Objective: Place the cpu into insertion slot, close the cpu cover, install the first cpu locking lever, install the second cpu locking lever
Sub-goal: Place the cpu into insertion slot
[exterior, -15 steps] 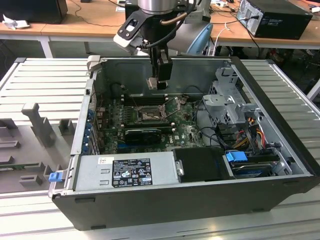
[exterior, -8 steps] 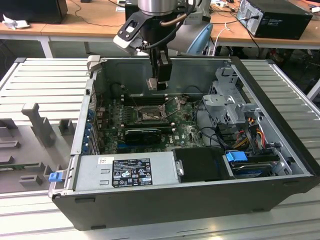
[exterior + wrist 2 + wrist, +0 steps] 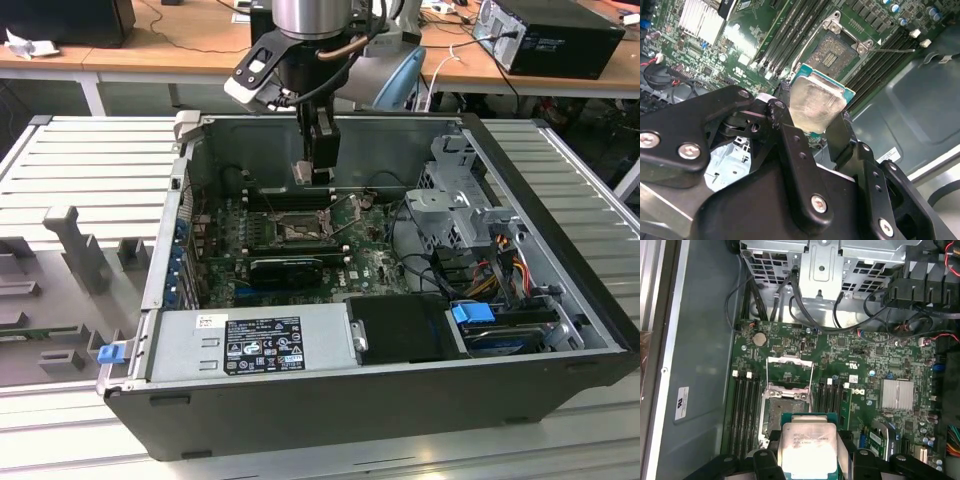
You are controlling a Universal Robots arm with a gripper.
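Note:
My gripper (image 3: pixel 316 172) hangs inside the open computer case, shut on the cpu (image 3: pixel 304 172), a small silver-topped square chip with a beige-green edge. Both wrist views show the cpu (image 3: pixel 816 104) (image 3: pixel 807 444) clamped flat between the two black fingers (image 3: pixel 785 131). The insertion slot (image 3: pixel 300 233) (image 3: pixel 781 409) (image 3: pixel 832 54) lies open on the green board just below and ahead of the chip, which is apart from it. The cpu cover (image 3: pixel 789 360) stands raised at the slot's far side, with thin lever rods (image 3: pixel 813 376) swung up beside it.
Black memory slots (image 3: pixel 746 410) flank the socket on both sides. A black graphics card (image 3: pixel 285 268) lies in front of it, and a grey power supply (image 3: pixel 250 342) fills the case front. Drive cages and cables (image 3: pixel 455 215) stand at the exterior view's right. The case walls (image 3: pixel 180 200) enclose the board.

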